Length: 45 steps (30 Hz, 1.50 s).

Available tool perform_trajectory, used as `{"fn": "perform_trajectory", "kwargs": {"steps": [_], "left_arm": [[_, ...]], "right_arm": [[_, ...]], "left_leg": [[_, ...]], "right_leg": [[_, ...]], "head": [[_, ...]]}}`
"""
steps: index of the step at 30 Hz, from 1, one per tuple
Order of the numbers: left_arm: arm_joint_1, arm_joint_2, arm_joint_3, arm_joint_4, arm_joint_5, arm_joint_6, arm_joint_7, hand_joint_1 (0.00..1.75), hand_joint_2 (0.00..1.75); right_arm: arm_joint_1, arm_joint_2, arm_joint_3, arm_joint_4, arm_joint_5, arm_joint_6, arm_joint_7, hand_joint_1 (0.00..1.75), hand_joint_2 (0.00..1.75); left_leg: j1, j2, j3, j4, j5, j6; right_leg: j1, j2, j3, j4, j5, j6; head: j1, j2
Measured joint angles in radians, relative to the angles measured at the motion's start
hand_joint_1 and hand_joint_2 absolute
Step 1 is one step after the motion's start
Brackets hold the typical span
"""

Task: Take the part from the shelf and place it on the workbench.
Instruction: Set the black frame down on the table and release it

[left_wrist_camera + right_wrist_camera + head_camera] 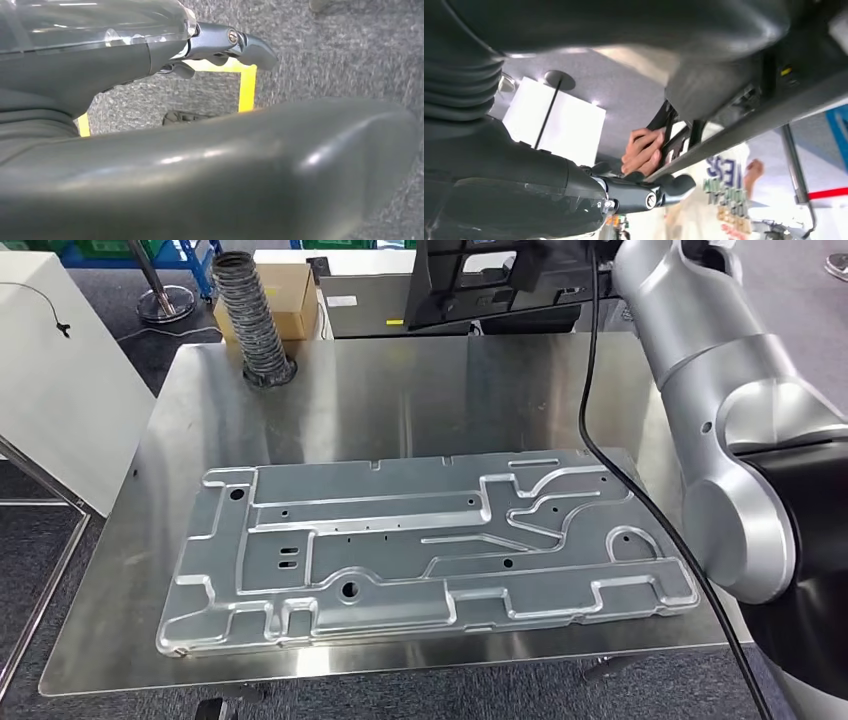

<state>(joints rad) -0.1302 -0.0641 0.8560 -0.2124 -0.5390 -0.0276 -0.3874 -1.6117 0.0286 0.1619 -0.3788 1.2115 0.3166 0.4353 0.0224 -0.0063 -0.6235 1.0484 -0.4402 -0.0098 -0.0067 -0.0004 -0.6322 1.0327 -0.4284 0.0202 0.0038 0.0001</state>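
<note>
Under the black part (724, 135), our right fingers (674, 186) are spread open by its edge, a person's hand (641, 152) gripping beside them. Left hand (220, 47) hangs released over carpet. Part is raised beyond the table (400, 390), not yet placed there.

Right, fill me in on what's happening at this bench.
The robot's right arm reaches up past the far edge of the steel workbench, and its right hand is open beside a black plastic frame part. A person's hand grips that black part. A large stamped silver metal panel lies flat on the workbench. The left hand hangs over grey carpet, holding nothing.
</note>
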Motion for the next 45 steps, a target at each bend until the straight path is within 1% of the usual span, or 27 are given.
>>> {"fn": "perform_trajectory", "kwargs": {"steps": [1,3,6,7,8,9,11,12,13,16,18,21,22,23,24,26,28,31,33,34,36,37,38,39,42,43,45], "left_arm": [[0.000,0.000,0.000,0.000,0.000,0.000,0.000,0.00,0.00],[0.000,-0.001,0.001,0.000,0.000,-0.002,0.000,0.00,0.00],[0.001,-0.001,0.001,0.000,-0.002,-0.007,-0.001,0.00,0.00],[0.002,-0.001,0.001,0.000,-0.003,-0.008,-0.001,0.00,0.00],[0.002,-0.001,0.001,0.000,-0.005,-0.009,-0.001,0.00,0.00],[0.002,-0.002,0.001,0.000,-0.006,-0.010,-0.001,0.00,0.00],[0.000,-0.004,0.001,0.000,-0.010,-0.011,-0.001,0.00,0.00],[-0.001,-0.005,0.001,0.000,-0.012,-0.011,-0.001,0.00,0.00],[-0.002,-0.006,0.001,0.000,-0.014,-0.011,-0.001,0.00,0.00],[-0.005,-0.008,0.001,0.000,-0.018,-0.012,0.000,0.00,0.00],[-0.006,-0.009,0.001,0.000,-0.018,-0.011,0.000,0.00,0.00],[-0.006,-0.010,0.001,0.000,-0.017,-0.011,0.001,0.00,0.00],[-0.005,-0.010,0.001,0.000,-0.017,-0.011,0.001,0.00,0.00],[-0.005,-0.009,0.001,0.000,-0.015,-0.011,0.002,0.00,0.00],[-0.004,-0.009,0.001,0.000,-0.012,-0.010,0.001,0.00,0.00],[-0.003,-0.007,0.002,0.000,-0.004,-0.009,0.000,0.00,0.00],[0.000,-0.006,0.007,0.000,0.006,-0.009,-0.004,0.00,0.00],[0.011,-0.007,0.021,0.000,0.022,-0.009,-0.017,0.00,0.00],[0.018,-0.009,0.032,0.000,0.032,-0.009,-0.029,0.00,0.00],[0.020,-0.010,0.037,0.000,0.034,-0.010,-0.033,0.00,0.00],[0.026,-0.011,0.050,0.000,0.040,-0.010,-0.042,0.00,0.00],[0.031,-0.012,0.056,0.000,0.043,-0.010,-0.048,0.00,0.00],[0.036,-0.013,0.062,0.000,0.045,-0.010,-0.053,0.00,0.00],[0.041,-0.015,0.068,0.000,0.048,-0.010,-0.058,0.00,0.00],[0.049,-0.019,0.084,0.000,0.048,-0.010,-0.068,0.00,0.00],[0.051,-0.020,0.089,0.000,0.048,-0.011,-0.071,0.00,0.00],[0.054,-0.021,0.097,0.000,0.048,-0.012,-0.075,0.00,0.00]], "right_arm": [[-0.001,0.000,-0.001,0.004,0.001,0.000,-0.001,0.00,0.00],[-0.006,-0.001,-0.004,0.009,0.002,-0.001,-0.007,0.00,0.00],[-0.010,-0.002,-0.010,0.019,0.003,-0.002,-0.019,0.00,0.00],[-0.009,-0.003,-0.012,0.023,0.004,-0.002,-0.022,0.00,0.00],[-0.008,-0.005,-0.013,0.028,0.005,-0.002,-0.025,0.00,0.00],[-0.007,-0.007,-0.013,0.031,0.007,-0.002,-0.028,0.00,0.00],[-0.011,-0.011,-0.014,0.033,0.014,-0.002,-0.035,0.00,0.00],[-0.013,-0.013,-0.014,0.033,0.018,-0.002,-0.037,0.00,0.00],[-0.014,-0.013,-0.014,0.034,0.021,-0.002,-0.039,0.00,0.00],[-0.013,-0.016,-0.014,0.038,0.024,-0.002,-0.039,0.00,0.00],[-0.012,-0.016,-0.014,0.039,0.025,-0.006,-0.040,0.00,0.00],[-0.004,-0.014,-0.014,0.042,0.022,-0.016,-0.047,0.00,0.00],[0.001,-0.012,-0.014,0.044,0.020,-0.018,-0.054,0.00,0.00],[0.006,-0.010,-0.014,0.044,0.016,-0.022,-0.066,0.00,0.00],[0.010,-0.007,-0.014,0.045,0.011,-0.027,-0.080,0.00,0.00],[0.012,0.002,-0.017,0.042,-0.003,-0.046,-0.121,0.00,0.00],[0.015,0.012,-0.020,0.030,-0.026,-0.083,-0.186,0.00,0.00],[0.044,0.022,-0.026,-0.027,-0.097,-0.173,-0.319,0.00,0.00],[0.085,0.022,-0.030,-0.108,-0.183,-0.246,-0.410,0.00,0.00],[0.117,0.018,-0.031,-0.159,-0.240,-0.282,-0.451,0.00,0.00],[0.214,-0.002,-0.031,-0.297,-0.396,-0.377,-0.538,0.00,0.00],[0.279,-0.016,-0.030,-0.376,-0.481,-0.427,-0.574,0.00,0.00],[0.347,-0.031,-0.027,-0.454,-0.558,-0.474,-0.606,0.00,0.00],[0.415,-0.046,-0.023,-0.529,-0.623,-0.516,-0.635,0.00,0.00],[0.602,-0.092,-0.003,-0.748,-0.754,-0.593,-0.703,0.00,0.00],[0.655,-0.104,0.004,-0.815,-0.774,-0.606,-0.716,0.00,0.00],[0.756,-0.124,0.016,-0.928,-0.789,-0.628,-0.732,0.00,0.00]], "left_leg": [[0.000,0.000,0.001,-0.003,0.002,0.006],[0.002,0.000,0.003,-0.009,0.007,0.019],[0.001,0.000,0.003,-0.011,0.008,0.027],[0.000,0.000,0.003,-0.011,0.008,0.027],[-0.001,0.000,0.004,-0.011,0.008,0.028],[-0.002,0.000,0.005,-0.011,0.008,0.027],[-0.005,-0.002,0.007,-0.011,0.007,0.026],[-0.007,-0.002,0.006,-0.011,0.007,0.024],[-0.007,-0.002,0.006,-0.012,0.007,0.020],[-0.007,-0.001,0.007,-0.018,0.008,0.005],[-0.007,0.000,-0.006,0.015,-0.019,-0.004],[-0.005,0.001,-0.085,0.195,-0.107,-0.014],[-0.004,0.001,-0.107,0.243,-0.120,-0.016],[-0.003,0.001,-0.113,0.253,-0.112,-0.018],[-0.002,0.001,-0.100,0.222,-0.086,-0.020],[-0.001,0.003,-0.037,0.091,-0.021,-0.018],[-0.002,0.004,0.006,0.000,0.005,-0.010],[-0.004,0.002,0.011,-0.017,0.006,0.008],[-0.001,0.002,0.013,-0.023,0.011,0.020],[0.001,0.001,0.015,-0.026,0.013,0.024],[0.000,-0.002,0.016,-0.027,0.013,0.029],[0.000,-0.005,0.017,-0.027,0.013,0.030],[0.000,-0.007,0.019,-0.027,0.012,0.030],[-0.001,-0.009,0.020,-0.027,0.011,0.031],[-0.007,-0.012,0.021,-0.027,0.009,0.029],[-0.008,-0.011,0.021,-0.028,0.007,0.026],[-0.009,-0.010,0.023,-0.030,0.004,0.017]], "right_leg": [[-0.002,0.000,0.000,0.002,-0.003,0.005],[-0.005,0.000,-0.020,0.053,-0.039,0.014],[-0.006,0.000,-0.107,0.240,-0.123,0.022],[-0.006,0.000,-0.126,0.278,-0.130,0.022],[-0.006,0.000,-0.130,0.282,-0.119,0.020],[-0.006,0.000,-0.112,0.243,-0.091,0.016],[0.000,0.000,-0.043,0.102,-0.025,0.002],[0.003,0.000,-0.015,0.041,-0.004,-0.005],[0.007,0.000,0.001,0.006,0.004,-0.010],[0.008,0.000,0.008,-0.017,0.008,-0.018],[0.002,-0.003,0.016,-0.033,0.015,-0.027],[0.001,-0.004,0.020,-0.038,0.017,-0.033],[0.001,-0.004,0.021,-0.037,0.017,-0.034],[0.001,-0.003,0.021,-0.036,0.016,-0.034],[0.001,-0.002,0.021,-0.034,0.015,-0.032],[0.001,0.001,0.020,-0.025,0.009,-0.027],[0.005,0.003,0.014,-0.015,0.004,-0.018],[0.006,0.003,0.008,-0.013,0.004,-0.006],[0.003,0.002,-0.002,0.016,-0.019,0.004],[0.002,0.002,-0.020,0.059,-0.044,0.010],[0.000,0.002,-0.079,0.191,-0.103,0.019],[-0.001,0.002,-0.105,0.244,-0.120,0.021],[-0.001,0.002,-0.118,0.266,-0.119,0.020],[0.000,0.002,-0.111,0.245,-0.099,0.017],[0.008,0.000,-0.019,0.041,-0.007,-0.005],[0.012,0.000,0.002,-0.004,0.007,-0.012],[0.018,0.000,0.012,-0.023,0.011,-0.018]], "head": [[0.001,0.000],[0.003,0.000],[0.005,0.000],[0.005,0.000],[0.005,0.000],[0.005,0.000],[0.005,0.000],[0.005,0.000],[0.005,0.000],[0.004,0.000],[0.003,0.000],[0.003,0.000],[0.003,0.000],[0.003,0.000],[0.003,0.000],[0.003,0.000],[0.004,0.000],[0.005,0.000],[0.008,0.000],[0.009,0.000],[0.011,0.000],[0.011,0.000],[0.012,0.000],[0.012,0.000],[0.011,0.000],[0.012,0.000],[0.014,0.000]]}}
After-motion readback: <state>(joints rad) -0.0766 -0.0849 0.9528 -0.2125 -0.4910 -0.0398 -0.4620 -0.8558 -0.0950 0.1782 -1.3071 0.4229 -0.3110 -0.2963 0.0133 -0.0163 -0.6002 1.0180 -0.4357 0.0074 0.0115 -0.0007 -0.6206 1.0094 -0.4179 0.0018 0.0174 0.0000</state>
